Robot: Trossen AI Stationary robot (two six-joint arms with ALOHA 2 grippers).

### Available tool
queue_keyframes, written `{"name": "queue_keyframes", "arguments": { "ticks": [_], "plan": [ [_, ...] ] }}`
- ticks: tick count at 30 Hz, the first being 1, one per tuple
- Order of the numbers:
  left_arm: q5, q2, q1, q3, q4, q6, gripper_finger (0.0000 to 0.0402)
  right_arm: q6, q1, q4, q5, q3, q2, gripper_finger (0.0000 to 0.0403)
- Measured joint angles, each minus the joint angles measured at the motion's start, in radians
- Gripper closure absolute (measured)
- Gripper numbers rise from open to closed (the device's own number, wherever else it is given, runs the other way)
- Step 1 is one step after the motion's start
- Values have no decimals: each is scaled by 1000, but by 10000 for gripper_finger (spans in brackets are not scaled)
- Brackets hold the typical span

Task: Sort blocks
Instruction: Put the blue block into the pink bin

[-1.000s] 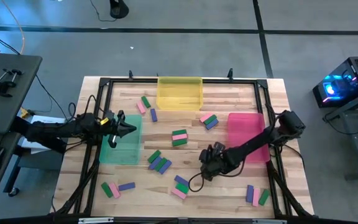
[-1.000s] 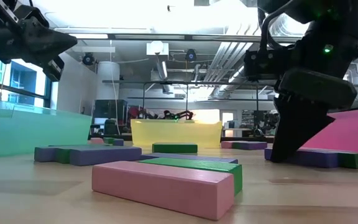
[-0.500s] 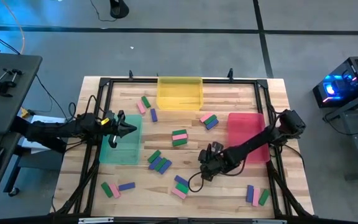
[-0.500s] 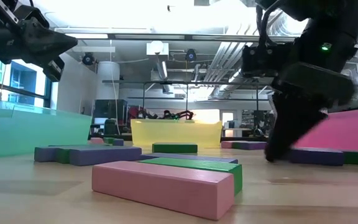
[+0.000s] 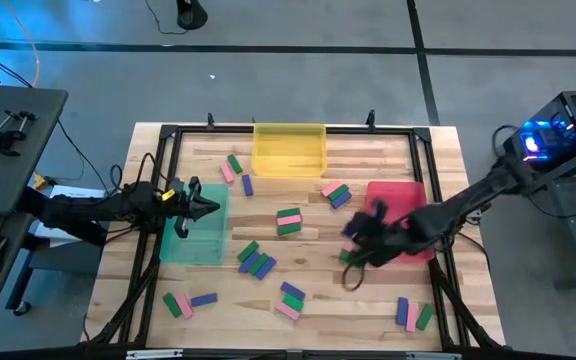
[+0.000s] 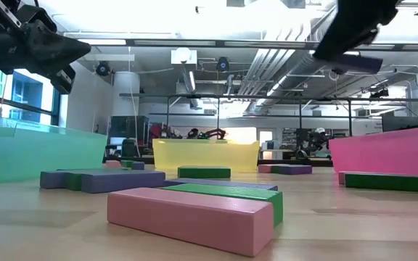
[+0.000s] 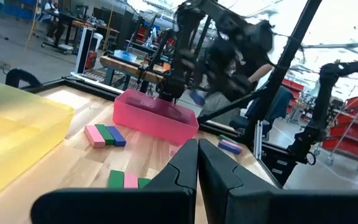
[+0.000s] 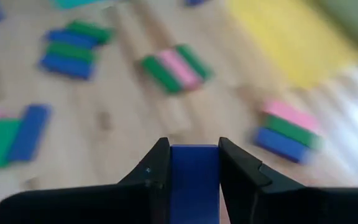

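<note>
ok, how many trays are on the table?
3: the green tray at the left side, the yellow tray at the top-middle edge in the high view, the pink tray at the right side.

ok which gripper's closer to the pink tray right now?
Right. The right gripper, shut on a blue block, is in the air at the pink tray's near-left edge. The left gripper is shut over the green tray, across the table.
</note>
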Motion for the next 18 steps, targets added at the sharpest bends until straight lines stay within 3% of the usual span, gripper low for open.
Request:
{"name": "queue_keyframes", "arguments": {
  "ticks": [4,9,13,18],
  "plan": [
    [0,0,0,0,-2,27,401,210,-32,-166,27,-92,-151,328],
    [0,0,0,0,1,8,401,463,-118,-166,-31,-317,-296,328],
    [-2,0,0,0,2,0,401,587,-198,-138,-79,-450,-318,328],
    [-24,0,0,0,9,-18,401,607,-292,-86,-170,-520,-284,328]
  ]
}}
